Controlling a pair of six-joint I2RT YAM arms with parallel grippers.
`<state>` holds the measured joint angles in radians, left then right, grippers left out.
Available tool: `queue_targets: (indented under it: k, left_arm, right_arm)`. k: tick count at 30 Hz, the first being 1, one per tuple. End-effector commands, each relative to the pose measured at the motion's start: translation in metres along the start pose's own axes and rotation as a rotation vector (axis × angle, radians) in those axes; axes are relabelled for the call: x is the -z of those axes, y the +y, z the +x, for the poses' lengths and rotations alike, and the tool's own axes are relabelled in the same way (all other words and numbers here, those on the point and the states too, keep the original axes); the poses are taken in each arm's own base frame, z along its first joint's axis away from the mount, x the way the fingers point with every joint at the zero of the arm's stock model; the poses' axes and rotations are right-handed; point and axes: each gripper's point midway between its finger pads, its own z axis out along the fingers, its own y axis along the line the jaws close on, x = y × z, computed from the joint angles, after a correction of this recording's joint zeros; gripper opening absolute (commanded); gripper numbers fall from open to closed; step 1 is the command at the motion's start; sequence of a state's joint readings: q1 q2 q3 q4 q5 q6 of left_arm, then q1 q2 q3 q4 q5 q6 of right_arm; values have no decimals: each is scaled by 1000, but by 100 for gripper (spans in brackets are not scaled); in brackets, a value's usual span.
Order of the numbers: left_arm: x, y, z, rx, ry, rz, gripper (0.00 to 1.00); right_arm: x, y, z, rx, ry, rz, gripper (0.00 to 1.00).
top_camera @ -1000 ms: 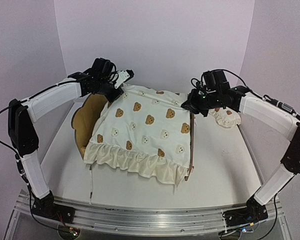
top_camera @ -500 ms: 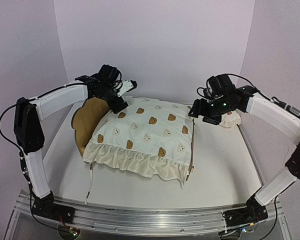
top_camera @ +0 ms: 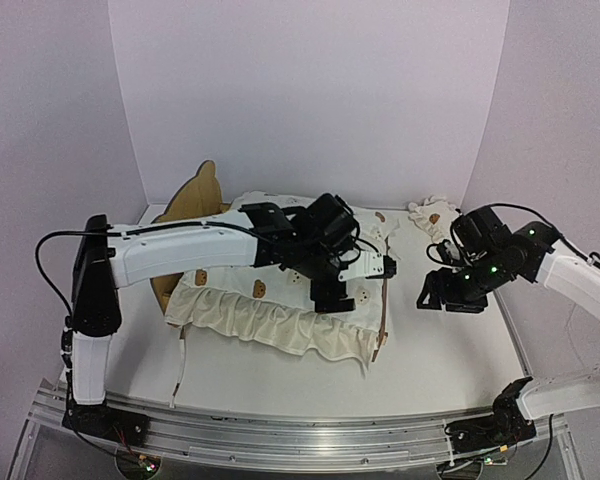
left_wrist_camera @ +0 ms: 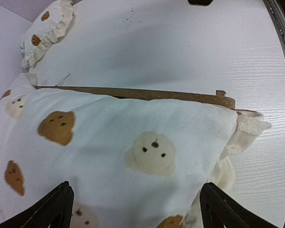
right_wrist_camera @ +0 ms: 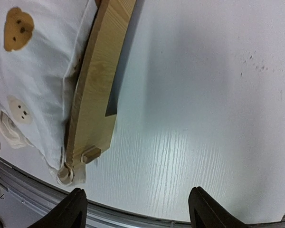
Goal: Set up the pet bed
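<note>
The pet bed (top_camera: 192, 200) stands on the white worktop (top_camera: 450, 350) left of centre, with its tall curved headboard upright at the left end. The large cream bear-print cushion (top_camera: 280, 322) lies across the frame and covers most of it; its frilled edge hangs over the near side. A tie string (top_camera: 179, 372) trails from the cushion's near left corner onto the worktop. The left arm reaches across the cushion from the left, and the left gripper (top_camera: 332, 296) hangs over the cushion's right half with jaws spread wide and nothing between them (the left wrist view shows only bear-print fabric below the two fingertips). The bed's right side rail (right_wrist_camera: 97, 85) shows just beyond the cushion's right edge, and a fold of cushion spills past its near end. The right gripper (top_camera: 450, 298) is positioned to the right of that rail, above bare worktop, with jaws wide apart and holding nothing. The small cream bear-print pillow (top_camera: 432, 214) lies at the far right, near the back wall, apart from the bed.
</note>
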<state>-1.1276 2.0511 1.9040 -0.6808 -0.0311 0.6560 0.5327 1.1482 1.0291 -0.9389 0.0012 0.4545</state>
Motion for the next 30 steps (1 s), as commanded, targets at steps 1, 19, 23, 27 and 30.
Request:
queue_targets:
  k: [1, 19, 23, 27, 30]
  left_arm:
    - [-29, 28, 0, 7, 0, -93, 89]
    - [46, 95, 26, 156, -36, -89, 0]
    - [60, 108, 38, 184, -41, -79, 0]
    - [68, 114, 38, 186, -55, -83, 0]
    - [70, 118, 39, 192, -62, -83, 0]
  right_arm:
    - [5, 8, 19, 12, 39, -90, 70]
    - [29, 93, -20, 545, -259, -473, 46]
    - [25, 130, -35, 836, -418, -555, 44]
    - [2, 140, -48, 976, -426, -522, 43]
    - [-17, 148, -57, 1015, -402, -522, 43]
